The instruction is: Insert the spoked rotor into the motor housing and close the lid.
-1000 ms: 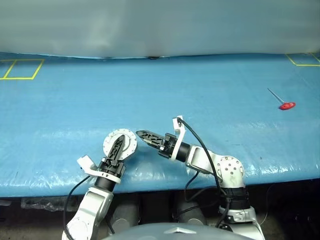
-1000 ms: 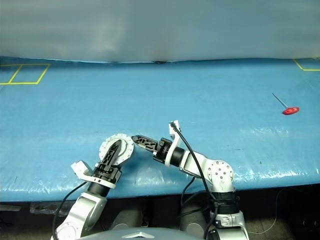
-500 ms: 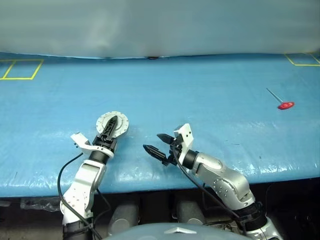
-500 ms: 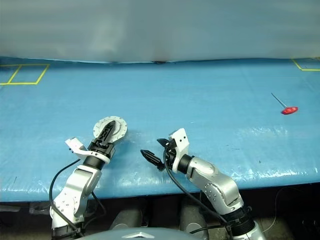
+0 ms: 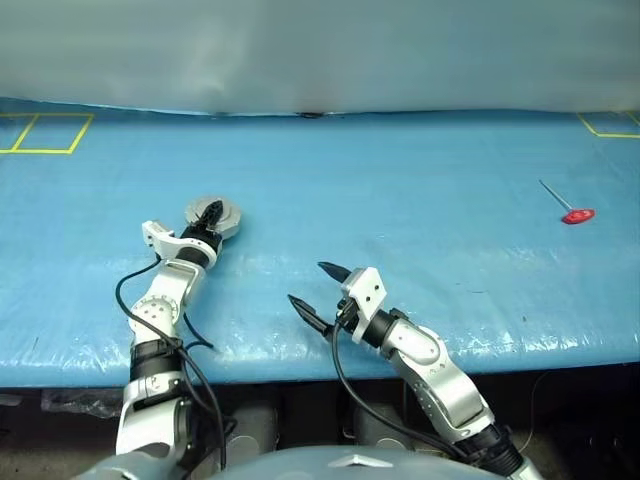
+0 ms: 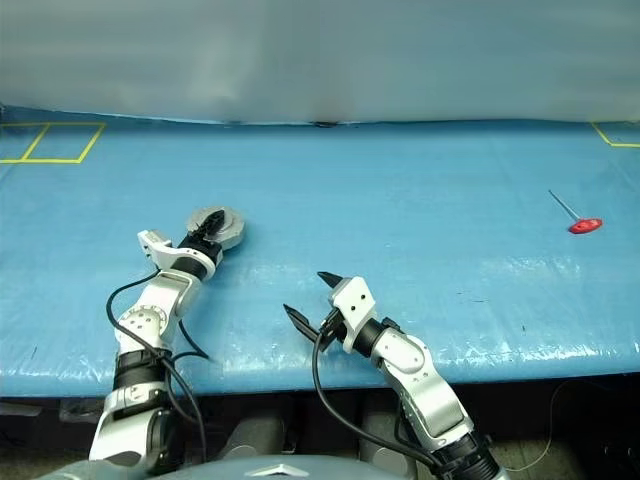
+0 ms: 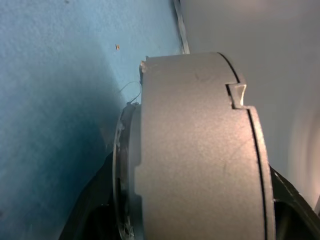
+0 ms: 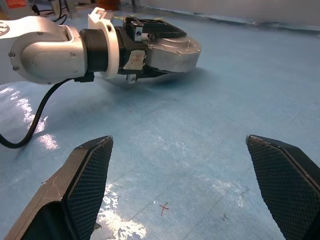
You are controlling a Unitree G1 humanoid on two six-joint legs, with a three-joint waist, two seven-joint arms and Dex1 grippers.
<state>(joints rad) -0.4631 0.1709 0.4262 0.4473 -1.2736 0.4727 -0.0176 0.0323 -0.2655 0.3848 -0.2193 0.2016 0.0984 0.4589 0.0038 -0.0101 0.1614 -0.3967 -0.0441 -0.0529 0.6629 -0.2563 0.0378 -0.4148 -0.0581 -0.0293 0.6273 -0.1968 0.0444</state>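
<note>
Two grippers and one assembled round part on a blue plastic-covered table.

Item 1, motor housing: round silver-grey shell, lying low and close to flat over the table, left of centre and toward the middle of its depth. In the right wrist view it shows as a smooth silver drum with a stepped edge, its lower rim at or just above the blue cover; contact with the cover cannot be told. In the left wrist view its grey outer wall carries a fine seam line and a small notch. Lid and spoked rotor cannot be made out as separate pieces.

Item 2, left gripper: arm stretched forward over the table, black fingers clamped across the motor housing, one over its top face, one below.

Item 3, right gripper: near the table's front edge, right of the left arm and well apart from the housing. Fingers spread wide, nothing between them, bare blue cover under them. It points toward the left arm.

Item 4, red-handled tool: small, thin metal shaft, lying far right on the table, well apart from both grippers.

Item 5, yellow tape outlines: far left corner of the table; a second one at the far right corner.
</note>
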